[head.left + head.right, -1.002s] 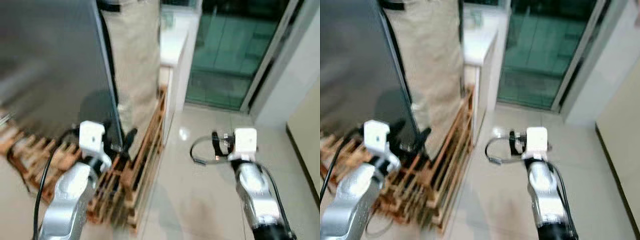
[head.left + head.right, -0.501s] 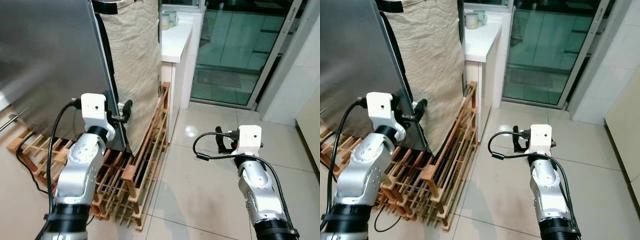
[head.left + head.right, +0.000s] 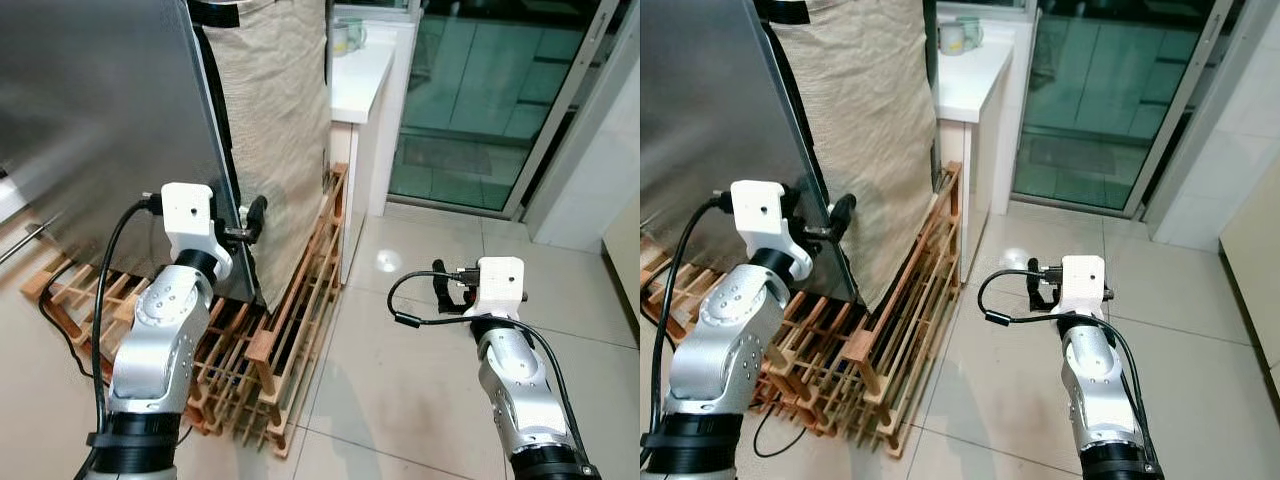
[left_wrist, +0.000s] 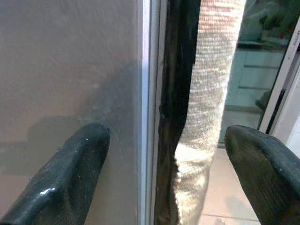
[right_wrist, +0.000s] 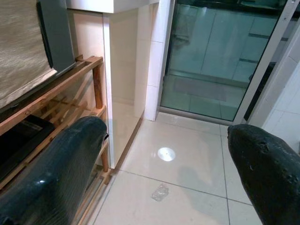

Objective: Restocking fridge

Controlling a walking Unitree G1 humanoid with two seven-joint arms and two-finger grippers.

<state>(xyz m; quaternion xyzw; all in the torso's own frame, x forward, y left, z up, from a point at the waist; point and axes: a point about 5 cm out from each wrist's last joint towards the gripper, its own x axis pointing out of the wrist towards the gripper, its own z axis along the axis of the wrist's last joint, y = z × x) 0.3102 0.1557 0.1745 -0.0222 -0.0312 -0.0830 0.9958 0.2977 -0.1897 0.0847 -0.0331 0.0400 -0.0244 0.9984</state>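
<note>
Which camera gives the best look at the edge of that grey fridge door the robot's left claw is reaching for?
The left wrist view: the fridge door edge runs straight up between the open left gripper fingers, close and sharp. The two eye views show the door from above, its edge partly behind the gripper. The right wrist view faces the floor and glass door.

the steel fridge door [image 3: 100,130] runs off the top and left edges, so its handle and full height can't be seen. a beige cloth [image 3: 270,110] covers the fridge side, hiding what lies beneath. the wooden rack [image 3: 890,330] disappears partly behind the left arm, and the cups [image 3: 952,37] on the counter are too small to make out.
</note>
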